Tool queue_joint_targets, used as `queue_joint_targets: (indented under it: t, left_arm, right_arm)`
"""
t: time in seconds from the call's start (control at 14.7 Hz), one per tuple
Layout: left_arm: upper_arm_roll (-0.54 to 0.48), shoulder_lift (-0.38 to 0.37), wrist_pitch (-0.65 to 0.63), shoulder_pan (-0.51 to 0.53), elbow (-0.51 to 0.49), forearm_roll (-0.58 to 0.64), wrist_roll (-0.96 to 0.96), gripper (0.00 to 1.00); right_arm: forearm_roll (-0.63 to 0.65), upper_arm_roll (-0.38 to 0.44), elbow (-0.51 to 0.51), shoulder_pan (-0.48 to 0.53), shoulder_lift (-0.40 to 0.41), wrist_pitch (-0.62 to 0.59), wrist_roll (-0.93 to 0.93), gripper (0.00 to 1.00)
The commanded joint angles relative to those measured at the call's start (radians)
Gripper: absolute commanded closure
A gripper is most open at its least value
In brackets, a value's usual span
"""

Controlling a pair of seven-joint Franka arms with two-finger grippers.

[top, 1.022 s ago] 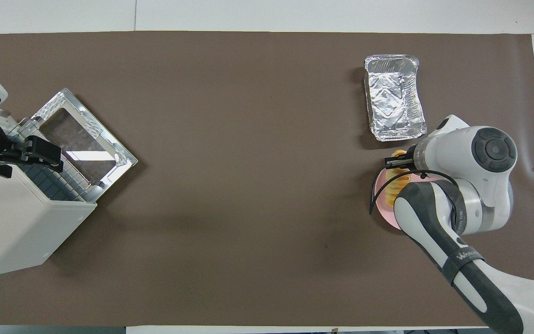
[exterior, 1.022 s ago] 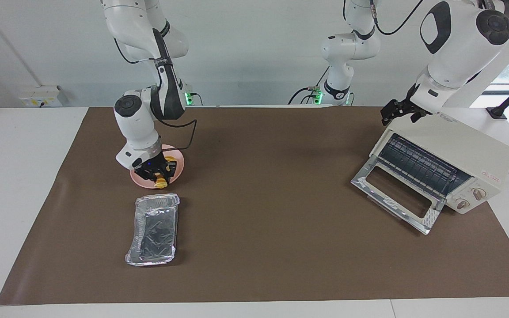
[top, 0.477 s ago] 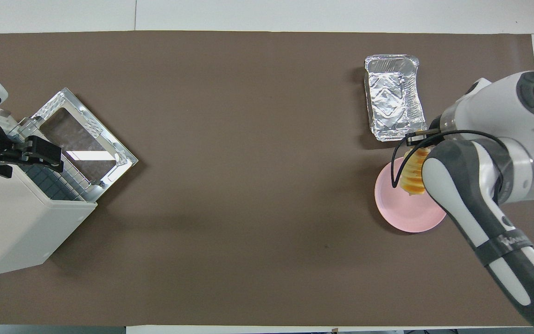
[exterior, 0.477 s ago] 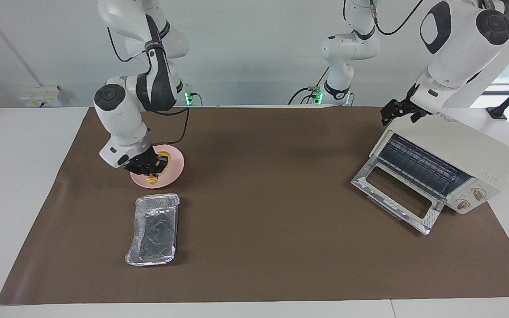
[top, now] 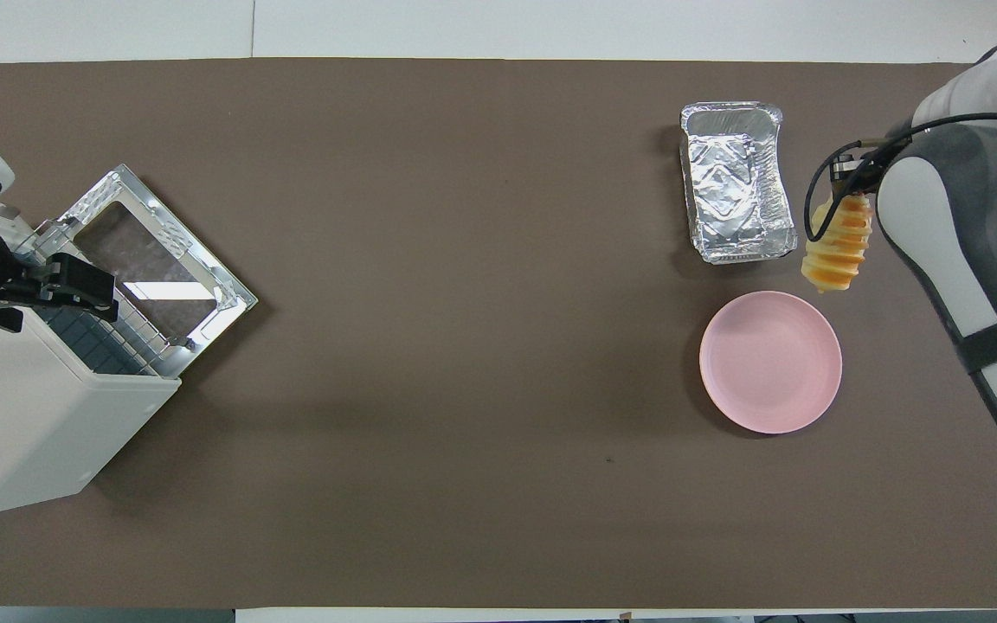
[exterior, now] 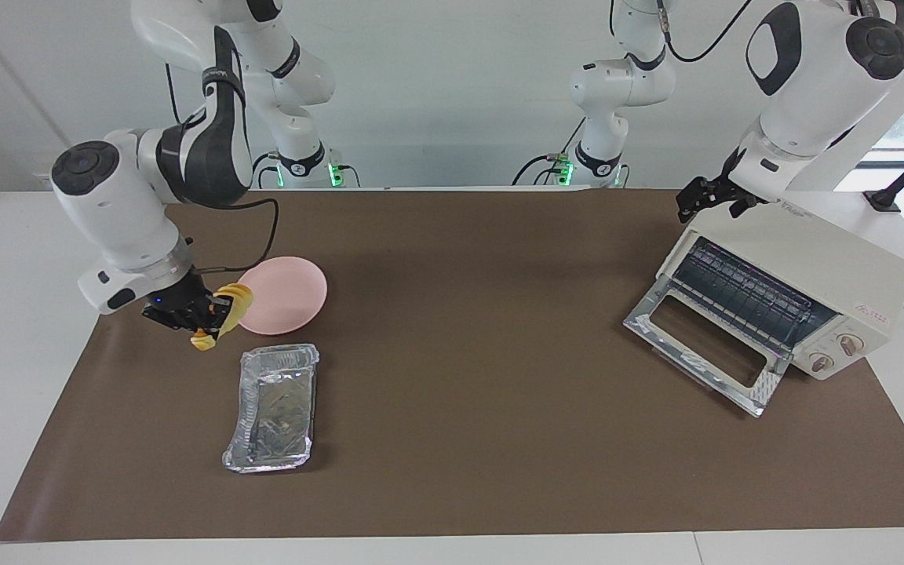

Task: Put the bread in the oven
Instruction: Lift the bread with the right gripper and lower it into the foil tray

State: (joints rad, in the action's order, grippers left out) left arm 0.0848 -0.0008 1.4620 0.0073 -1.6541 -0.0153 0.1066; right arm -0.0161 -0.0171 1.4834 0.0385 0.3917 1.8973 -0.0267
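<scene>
Holding the bread (exterior: 219, 318) clamped crosswise in its fingers, the right gripper (exterior: 189, 312) hangs in the air over the mat, just beside the pink plate (exterior: 295, 302) and the foil tray (exterior: 271, 408), with the loaf lifted free, likely for carrying. Well away from it, the oven (exterior: 793, 290) stands with its door dropped open to receive the loaf, at the table's other end. The left gripper (exterior: 707, 196) waits at the oven's top edge; it is parted wide.

a robotics lab: franka arms (exterior: 185, 149) bolted along a bare white wall (exterior: 452, 94), brown mat (exterior: 452, 439) on the table.
</scene>
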Motion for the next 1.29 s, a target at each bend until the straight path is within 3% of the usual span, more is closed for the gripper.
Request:
queue_joint_targets:
  t: [0.0, 0.27, 0.82, 1.23]
  left_arm:
    - [0.007, -0.021, 0.000, 0.016, -0.012, -0.011, -0.007, 0.00]
    - [0.007, -0.021, 0.000, 0.016, -0.013, -0.011, -0.007, 0.00]
    - [0.007, -0.021, 0.000, 0.016, -0.012, -0.011, -0.007, 0.00]
    - [0.009, -0.021, 0.000, 0.016, -0.013, -0.011, -0.007, 0.00]
  right_arm:
    - [-0.030, -0.003, -0.279, -0.003, 0.206, -0.078, -0.007, 1.00]
    - [-0.030, -0.006, -0.399, -0.029, 0.320, -0.061, 0.025, 1.00]
    - [-0.028, -0.009, -0.391, -0.049, 0.407, 0.055, 0.048, 1.00]
    - [-0.042, -0.009, -0.379, -0.072, 0.412, 0.112, 0.051, 1.00]
